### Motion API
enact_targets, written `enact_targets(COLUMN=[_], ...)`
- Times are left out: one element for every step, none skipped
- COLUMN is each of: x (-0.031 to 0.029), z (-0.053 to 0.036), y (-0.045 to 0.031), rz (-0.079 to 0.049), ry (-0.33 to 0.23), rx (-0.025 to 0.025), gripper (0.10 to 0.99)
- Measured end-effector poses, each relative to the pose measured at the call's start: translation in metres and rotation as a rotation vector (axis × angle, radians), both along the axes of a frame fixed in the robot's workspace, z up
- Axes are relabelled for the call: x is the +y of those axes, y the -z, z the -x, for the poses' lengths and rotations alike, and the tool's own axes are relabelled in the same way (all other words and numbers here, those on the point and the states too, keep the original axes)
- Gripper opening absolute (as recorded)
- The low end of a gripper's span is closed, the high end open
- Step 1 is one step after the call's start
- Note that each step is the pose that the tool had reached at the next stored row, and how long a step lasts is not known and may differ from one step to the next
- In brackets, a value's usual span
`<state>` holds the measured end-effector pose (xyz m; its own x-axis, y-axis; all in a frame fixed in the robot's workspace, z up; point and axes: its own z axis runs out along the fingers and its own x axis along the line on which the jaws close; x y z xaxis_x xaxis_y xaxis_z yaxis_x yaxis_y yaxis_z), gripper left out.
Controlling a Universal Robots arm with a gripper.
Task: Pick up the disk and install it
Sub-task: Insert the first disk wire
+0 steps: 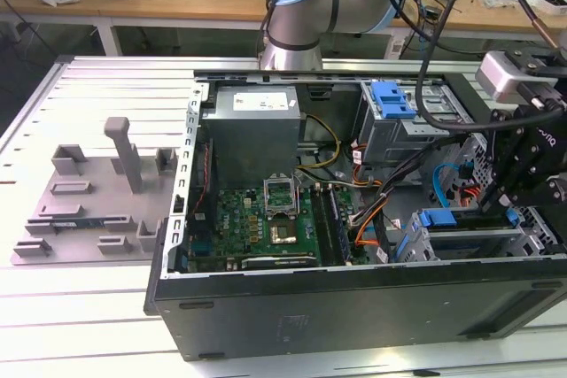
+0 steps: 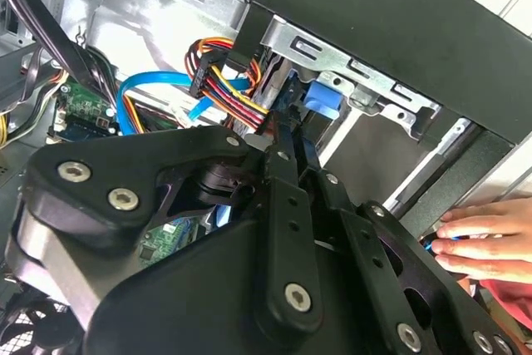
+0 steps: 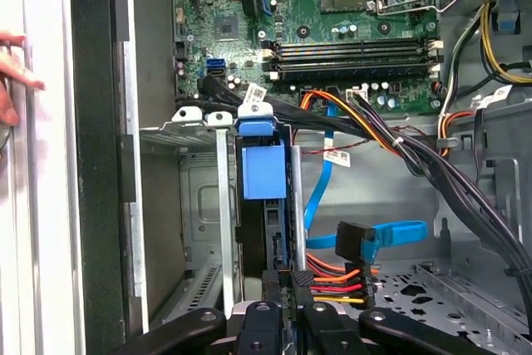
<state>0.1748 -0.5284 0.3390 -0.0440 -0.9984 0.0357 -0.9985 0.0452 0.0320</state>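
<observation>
Disk (image 3: 264, 174): standing on edge in the metal drive cage (image 3: 187, 205) of the open computer case (image 1: 354, 307), blue frame showing.
Fingers: gripper (image 3: 283, 288) pinched shut on the disk's near edge.
Hand (image 2: 486, 243): a person's, off to the side, outside the case.
Motherboard (image 1: 257, 219): exposed, beside the cage.

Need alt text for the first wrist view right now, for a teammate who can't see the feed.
The gripper sits at the disk, whose blue frame stands edge-on in a metal drive cage inside an open computer case. Beyond lie the green motherboard, a blue data cable and bundled power wires; a person's fingers rest outside the case wall.
</observation>
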Motion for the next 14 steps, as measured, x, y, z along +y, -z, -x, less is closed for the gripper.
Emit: enact_targets(x=[0.0, -0.0001, 0.0, 0.0, -0.0001, -0.0001, -0.0001, -0.0001, -0.0001, -0.0001, 0.0, 0.0, 0.0002, 0.0002], z=[0.0, 0.0, 0.0, 0.0, 0.0, 0.0, 0.0, 0.0, 0.0, 0.0, 0.0, 0.0, 0.0, 0.0], y=[0.0002, 0.0004, 0.0004, -0.0009, -0.0021, -0.0034, -0.007, -0.0115, -0.0141, -0.0156, -0.0167, -0.0168, -0.0168, -0.0169], rz=[0.0, 0.0, 0.0, 0.0, 0.0, 0.0, 0.0, 0.0, 0.0, 0.0, 0.0, 0.0, 0.0, 0.001], ry=[0.0, 0.0, 0.0, 0.0, 0.0, 0.0, 0.0, 0.0, 0.0, 0.0, 0.0, 0.0, 0.0, 0.0], rx=[0.0, 0.0, 0.0, 0.0001, 0.0001, 0.0001, 0.0001, 0.0001, 0.0001, 0.0001, 0.0001, 0.0002, 0.0001, 0.0001], gripper=[0.165, 0.176, 0.235, 0.302, 0.302, 0.302, 0.302, 0.302, 0.302, 0.302, 0.302, 0.302, 0.302, 0.302])
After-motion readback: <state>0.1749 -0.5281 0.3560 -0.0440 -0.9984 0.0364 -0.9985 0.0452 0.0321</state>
